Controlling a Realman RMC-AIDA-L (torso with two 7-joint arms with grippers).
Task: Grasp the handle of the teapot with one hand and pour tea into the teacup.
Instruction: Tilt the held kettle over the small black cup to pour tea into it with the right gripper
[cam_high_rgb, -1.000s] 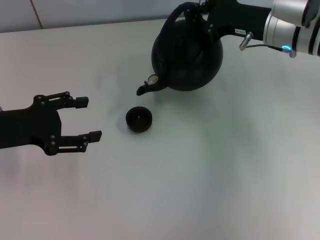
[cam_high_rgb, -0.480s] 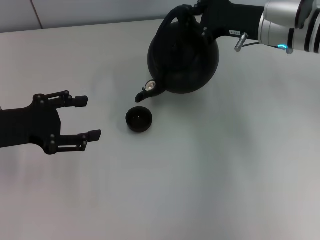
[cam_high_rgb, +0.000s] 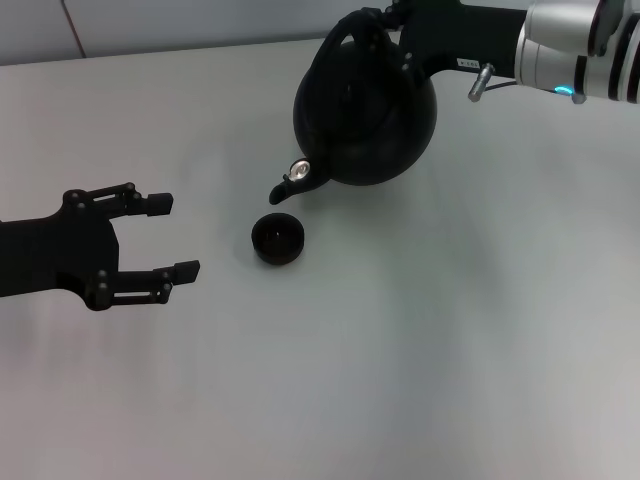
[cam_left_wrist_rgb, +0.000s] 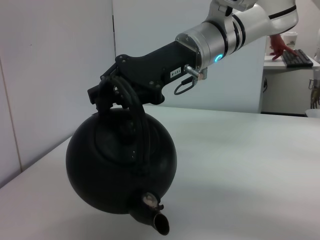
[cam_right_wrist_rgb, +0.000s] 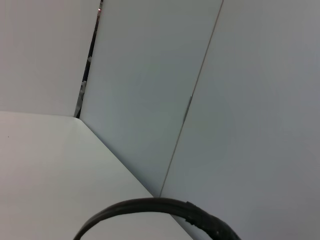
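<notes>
The black teapot (cam_high_rgb: 365, 115) hangs in the air at the far middle of the table, tilted with its spout (cam_high_rgb: 284, 190) pointing down toward the small black teacup (cam_high_rgb: 277, 239). My right gripper (cam_high_rgb: 385, 22) is shut on the arched handle (cam_high_rgb: 350, 30) at the pot's top. The left wrist view shows the teapot (cam_left_wrist_rgb: 120, 167), its handle (cam_left_wrist_rgb: 136, 105), the spout (cam_left_wrist_rgb: 159, 225) and the right gripper (cam_left_wrist_rgb: 107, 90) holding it. The right wrist view shows only an arc of the handle (cam_right_wrist_rgb: 165, 207). My left gripper (cam_high_rgb: 165, 237) is open, left of the cup. No tea shows.
The white table (cam_high_rgb: 450, 320) spreads around the cup. A wall panel seam (cam_right_wrist_rgb: 195, 95) stands behind the table. A desk with a keyboard (cam_left_wrist_rgb: 300, 57) is far off in the left wrist view.
The right gripper has carried the teapot a little to the left and tilted it, bringing the spout closer to the cup. The left gripper has barely moved.
</notes>
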